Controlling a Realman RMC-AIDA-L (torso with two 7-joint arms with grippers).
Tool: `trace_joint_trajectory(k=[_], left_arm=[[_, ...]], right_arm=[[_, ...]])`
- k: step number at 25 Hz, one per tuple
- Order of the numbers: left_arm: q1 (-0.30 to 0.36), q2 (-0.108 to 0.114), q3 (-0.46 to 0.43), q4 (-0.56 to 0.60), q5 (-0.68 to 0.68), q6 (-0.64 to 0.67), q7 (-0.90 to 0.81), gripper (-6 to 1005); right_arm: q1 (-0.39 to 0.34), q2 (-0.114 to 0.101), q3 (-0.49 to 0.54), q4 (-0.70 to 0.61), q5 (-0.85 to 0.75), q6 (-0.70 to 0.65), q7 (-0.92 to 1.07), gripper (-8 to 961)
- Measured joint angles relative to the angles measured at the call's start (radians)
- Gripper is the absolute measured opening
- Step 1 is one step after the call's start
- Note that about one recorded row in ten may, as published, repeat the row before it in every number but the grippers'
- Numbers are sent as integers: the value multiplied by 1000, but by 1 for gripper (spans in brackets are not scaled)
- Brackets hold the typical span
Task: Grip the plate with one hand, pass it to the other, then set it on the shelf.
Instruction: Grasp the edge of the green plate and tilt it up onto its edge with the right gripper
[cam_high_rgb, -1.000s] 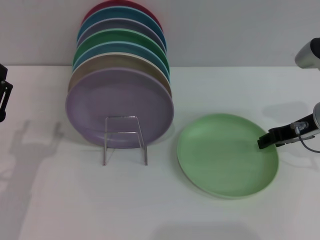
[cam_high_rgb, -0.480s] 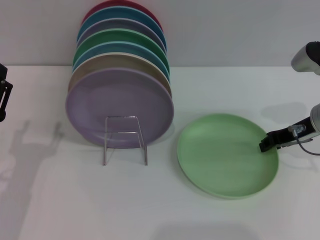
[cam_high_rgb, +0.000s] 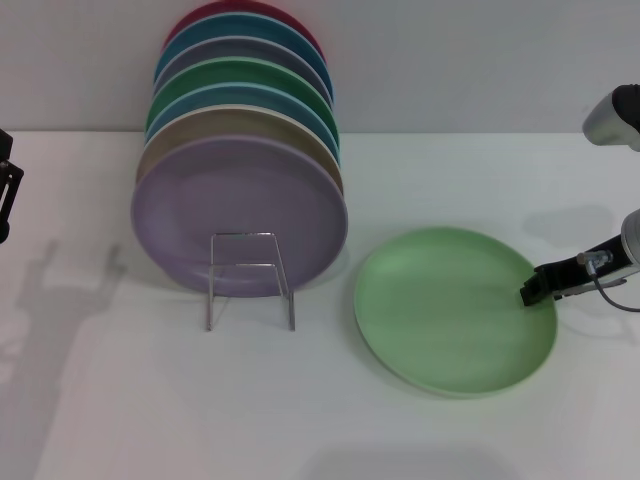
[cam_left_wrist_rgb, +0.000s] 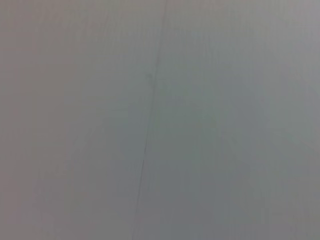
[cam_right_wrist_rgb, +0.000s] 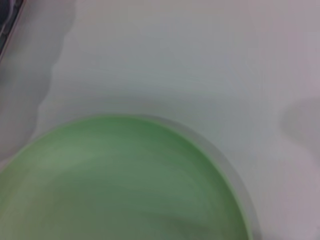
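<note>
**Mint-green plate flat on the counter, right pincer at its rim**

At the far left edge, the left pincer (cam_high_rgb: 6, 198) is parked; its state cannot be told. Coloured plates (cam_high_rgb: 240, 215) are stood in the wire shelf (cam_high_rgb: 249, 279). The plate (cam_high_rgb: 450, 310) is laid flat on the white counter (cam_high_rgb: 150, 400), right of the shelf. The right pincer (cam_high_rgb: 530, 291) is seen at its right rim; whether apart or together cannot be told.

The right gripper (cam_high_rgb: 535, 288) is black with a thin grey cable and silver wrist; the left gripper (cam_high_rgb: 6, 195) is black.
</note>
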Motion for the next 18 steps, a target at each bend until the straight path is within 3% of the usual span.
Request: trace_joint_trajectory(k=[18], left_arm=[[3, 0, -9, 3, -2, 0, -1, 804]], right_arm=[[2, -2, -8, -4, 0, 6, -3, 131]])
